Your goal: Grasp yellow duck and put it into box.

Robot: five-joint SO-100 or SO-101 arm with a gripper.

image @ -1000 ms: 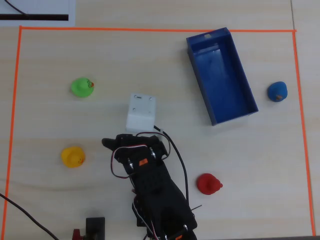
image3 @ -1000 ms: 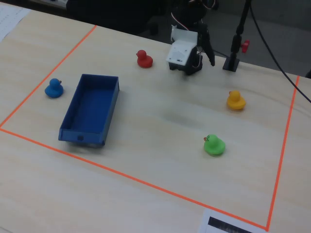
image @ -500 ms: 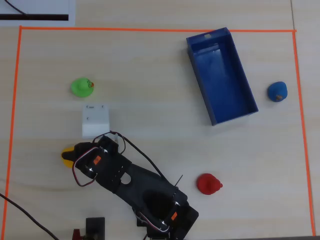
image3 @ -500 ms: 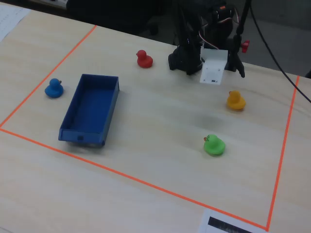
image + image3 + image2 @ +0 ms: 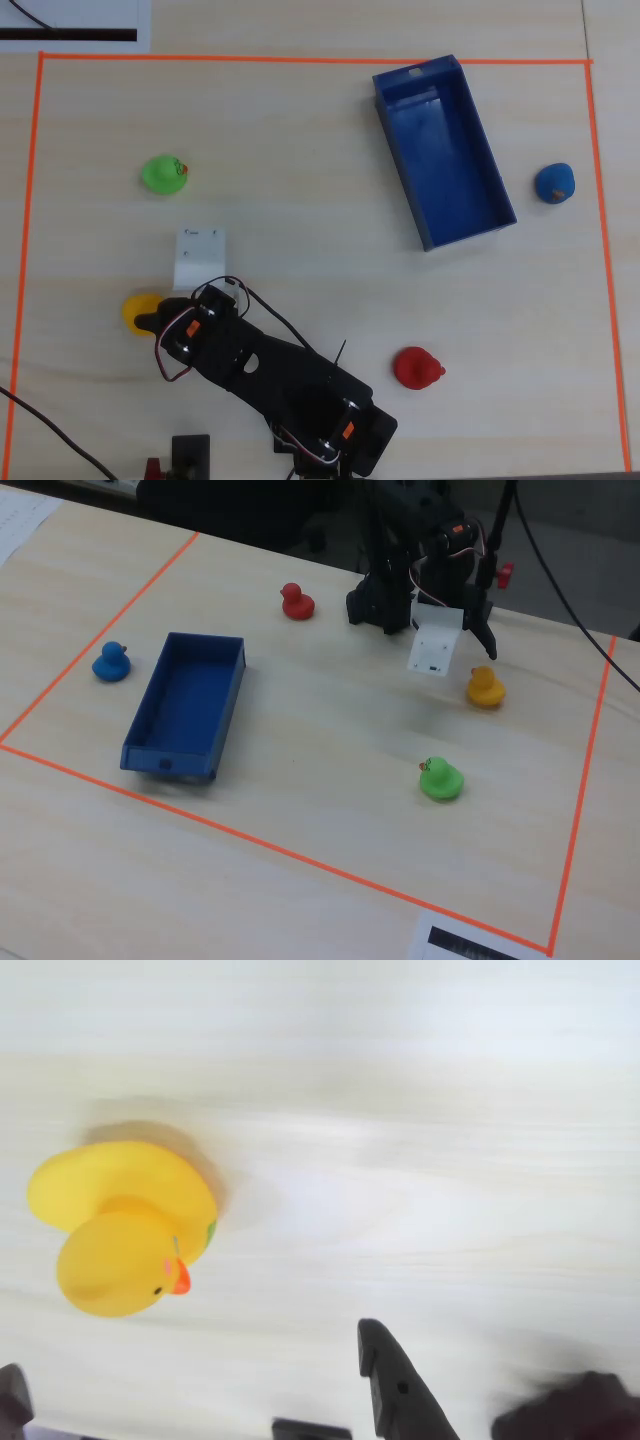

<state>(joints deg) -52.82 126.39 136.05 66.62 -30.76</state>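
The yellow duck (image 5: 138, 309) stands on the table at the left in the overhead view, partly under the arm. It also shows in the wrist view (image 5: 125, 1225) and the fixed view (image 5: 485, 687). My gripper (image 5: 167, 288) is open and empty, low over the table right beside the duck. Its two black fingers are spread wide. In the wrist view my gripper (image 5: 195, 1385) sits below the duck, which lies towards the left finger and outside the gap. The blue box (image 5: 398, 150) lies empty at the upper right, far from the duck; it also shows in the fixed view (image 5: 165, 763).
A green duck (image 5: 163, 174) stands above the gripper in the overhead view. A red duck (image 5: 417, 367) stands right of the arm. A blue duck (image 5: 554, 183) stands right of the box. Orange tape (image 5: 30, 200) frames the work area.
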